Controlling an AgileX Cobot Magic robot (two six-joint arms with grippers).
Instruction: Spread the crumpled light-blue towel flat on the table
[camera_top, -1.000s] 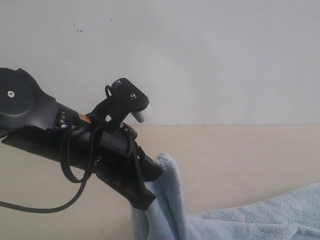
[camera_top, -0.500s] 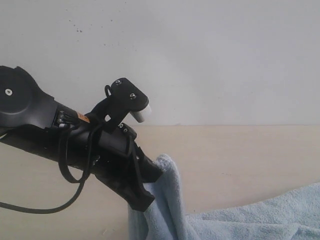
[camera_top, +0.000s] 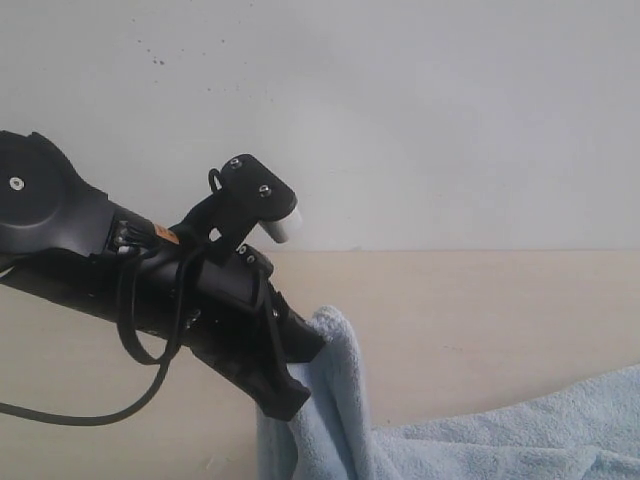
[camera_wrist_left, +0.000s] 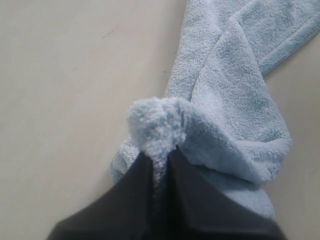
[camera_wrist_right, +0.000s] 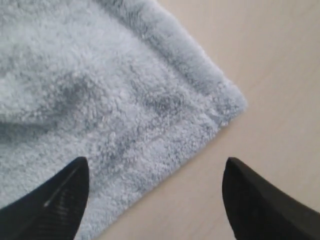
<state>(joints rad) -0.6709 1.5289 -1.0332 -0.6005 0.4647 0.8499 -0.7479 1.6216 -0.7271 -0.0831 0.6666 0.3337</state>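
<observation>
Half done at best. The left pincer is clamping a bunched fold of the light-blue towel and holding it up off the table, at lower centre of the exterior frame. From that pinch the cloth is hanging in folds, then running along the table toward the lower right of the frame, where it is lying lower but not fully smooth.

The right pincer is standing wide apart and gripping nothing. It is hovering over one towel corner, which is lying flat on the table in the right wrist view, so I'm judging that end as laid out.

Remaining: the lifted end is still needing to be pulled out and set down, and the folds under the left pincer are still needing flattening. How much towel is lying below the exterior frame's bottom edge I cannot tell.

Versus the earlier exterior frame, almost nothing is changing. The left arm is sitting in the same pose, the raised fold is staying at the same height, and only the hanging edge at lower left is shifting very slightly.
</observation>
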